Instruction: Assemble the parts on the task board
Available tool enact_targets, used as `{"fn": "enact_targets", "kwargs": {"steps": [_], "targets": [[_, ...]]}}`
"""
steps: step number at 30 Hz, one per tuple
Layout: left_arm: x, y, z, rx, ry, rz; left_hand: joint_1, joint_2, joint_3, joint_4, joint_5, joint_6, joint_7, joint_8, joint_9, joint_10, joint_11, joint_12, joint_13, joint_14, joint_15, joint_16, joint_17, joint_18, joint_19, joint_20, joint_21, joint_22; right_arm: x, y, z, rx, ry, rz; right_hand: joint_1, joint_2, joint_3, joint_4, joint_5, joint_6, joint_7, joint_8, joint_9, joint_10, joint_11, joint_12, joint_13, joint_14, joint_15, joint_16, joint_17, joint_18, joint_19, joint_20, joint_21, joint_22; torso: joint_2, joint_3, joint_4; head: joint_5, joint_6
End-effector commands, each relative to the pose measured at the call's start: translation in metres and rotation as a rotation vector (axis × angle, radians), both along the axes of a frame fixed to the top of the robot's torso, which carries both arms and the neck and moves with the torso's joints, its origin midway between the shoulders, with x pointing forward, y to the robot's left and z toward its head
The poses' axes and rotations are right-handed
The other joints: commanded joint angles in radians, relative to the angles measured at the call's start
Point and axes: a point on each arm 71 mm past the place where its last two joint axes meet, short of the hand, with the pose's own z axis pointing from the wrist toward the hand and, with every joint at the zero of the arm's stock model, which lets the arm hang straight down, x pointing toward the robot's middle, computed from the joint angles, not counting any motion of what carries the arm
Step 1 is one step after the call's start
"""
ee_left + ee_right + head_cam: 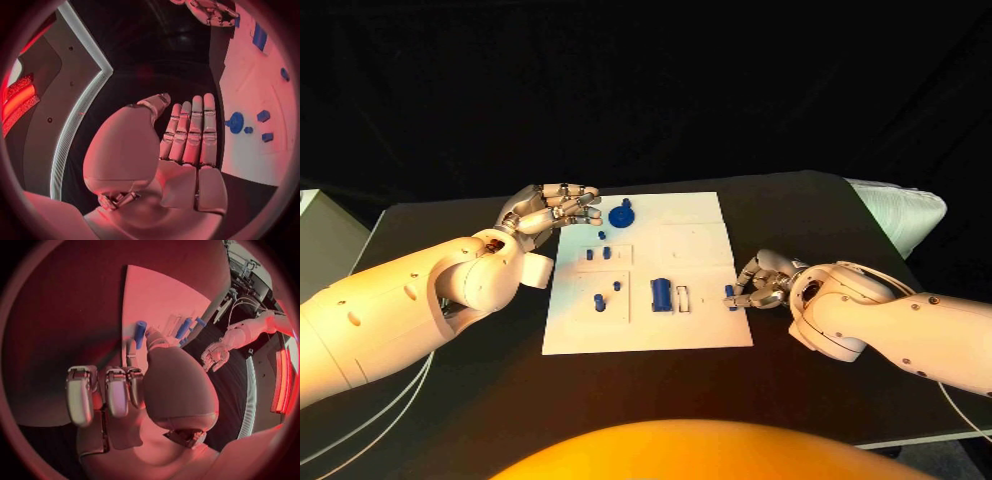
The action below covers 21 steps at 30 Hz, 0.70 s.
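The white task board (689, 240) lies in the middle of the black table. On it sit a round blue part (623, 213), two small blue pegs (599, 254), two more pegs (606, 295) and a blue block (661, 294). My left hand (560, 207) hovers at the board's far left corner; in the left wrist view its fingers (190, 132) lie straight and hold nothing, beside the round part (235, 122). My right hand (764, 280) is at the board's right edge and pinches a blue peg (730, 294) between thumb and finger, the same peg (140, 334) lying sideways at the fingertips.
A white slotted piece (684, 298) sits next to the blue block. A pale padded object (899, 215) lies at the table's far right corner. Bare black table (459, 390) surrounds the board on every side.
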Motion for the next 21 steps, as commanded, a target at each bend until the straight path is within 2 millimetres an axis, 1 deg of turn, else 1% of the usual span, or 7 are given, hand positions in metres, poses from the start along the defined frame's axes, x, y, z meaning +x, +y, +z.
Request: {"fn": "enact_targets", "kwargs": {"steps": [1,8,11,12,13,14,21], "targets": [[-0.0007,-0.0018,0.0006,-0.008,-0.004,-0.018,0.001,0.005,-0.002,0.001,0.001,0.007,-0.002,-0.007,-0.002,-0.009,0.0,0.003,0.0,-0.003,0.002,-0.005,0.001,0.009,0.001,0.003,-0.005,-0.001,0.0002,0.0008,-0.0027,-0.046,-0.008,0.027,-0.008,-0.002,-0.006,-0.004,0.003,0.007,-0.001,0.007,-0.002,0.099,0.003,-0.002,0.256,0.108,0.003,0.004,0.263,-0.011,0.092,0.004,-0.002,0.248,0.0,-0.0001,0.0002,0.0,-0.001],[-0.0009,-0.0021,0.0005,-0.009,-0.002,-0.023,0.0,0.005,-0.002,0.002,0.001,0.006,-0.001,-0.007,-0.002,-0.01,0.001,0.003,0.0,-0.003,0.002,-0.005,0.001,0.009,0.001,0.003,-0.005,-0.001,0.0034,0.0047,-0.0058,-0.088,-0.029,0.053,0.013,-0.001,0.001,-0.007,0.003,0.012,-0.007,0.013,0.001,0.098,-0.002,-0.002,0.256,0.108,-0.001,0.004,0.263,-0.01,0.091,0.001,-0.004,0.248,0.0,0.0001,0.0002,-0.001,-0.002],[-0.001,-0.002,0.0005,-0.009,-0.002,-0.023,0.0,0.005,-0.002,0.002,0.001,0.006,-0.001,-0.007,-0.002,-0.01,0.001,0.003,0.0,-0.003,0.002,-0.005,0.001,0.009,0.001,0.003,-0.005,-0.001,0.0034,0.0063,-0.0078,-0.101,-0.026,0.064,0.053,0.003,0.021,-0.011,0.004,0.011,-0.01,0.014,0.003,0.098,-0.005,-0.003,0.255,0.108,-0.005,0.004,0.263,-0.01,0.091,-0.003,-0.004,0.248,0.0,0.0002,0.0008,-0.002,-0.004],[-0.001,-0.0018,0.0005,-0.008,-0.002,-0.023,0.0,0.005,-0.002,0.002,0.001,0.006,-0.001,-0.007,-0.002,-0.01,0.001,0.003,0.0,-0.003,0.002,-0.005,0.001,0.009,0.001,0.003,-0.005,-0.001,0.0032,0.0068,-0.0085,-0.105,-0.024,0.067,0.072,0.003,0.039,-0.01,-0.016,0.012,-0.011,0.015,0.003,0.098,-0.007,-0.002,0.256,0.108,-0.006,0.004,0.263,-0.01,0.091,-0.005,-0.005,0.247,0.0,0.0001,0.0008,-0.002,-0.004],[-0.001,-0.0017,0.0005,-0.008,-0.002,-0.023,0.0,0.005,-0.002,0.002,0.001,0.006,-0.001,-0.007,-0.002,-0.01,0.001,0.003,0.0,-0.003,0.002,-0.005,0.001,0.009,0.001,0.003,-0.005,-0.001,0.003,0.0071,-0.0092,-0.109,-0.022,0.071,0.086,0.002,0.054,-0.01,-0.017,0.014,-0.012,0.016,0.003,0.097,-0.007,-0.004,0.255,0.108,-0.007,0.004,0.263,-0.01,0.091,-0.006,-0.004,0.248,0.001,-0.0001,0.0006,-0.003,-0.005],[-0.0011,-0.0016,0.0005,-0.008,-0.002,-0.023,0.0,0.005,-0.002,0.002,0.001,0.006,-0.001,-0.007,-0.002,-0.01,0.001,0.003,0.0,-0.003,0.002,-0.005,0.001,0.009,0.001,0.003,-0.005,-0.001,0.0028,0.0074,-0.0096,-0.112,-0.02,0.074,0.104,-0.001,0.077,-0.01,0.01,0.017,-0.013,0.017,0.002,0.098,-0.009,-0.003,0.255,0.108,-0.008,0.004,0.263,-0.01,0.091,-0.007,-0.005,0.247,0.0,-0.0003,0.0003,-0.003,-0.006],[-0.0011,-0.0015,0.0006,-0.008,-0.002,-0.024,0.0,0.005,-0.003,0.003,0.001,0.006,-0.001,-0.007,-0.002,-0.01,0.001,0.003,0.0,-0.004,0.003,-0.006,0.002,0.009,0.001,0.003,-0.006,-0.002,0.0015,0.0088,-0.0113,-0.121,-0.009,0.084,0.119,-0.019,0.143,-0.008,0.082,0.026,-0.017,0.018,-0.007,0.1,-0.012,0.001,0.258,0.108,-0.011,0.004,0.263,-0.01,0.09,-0.01,-0.008,0.247,-0.001,-0.0006,-0.0001,-0.003,-0.006]]}}
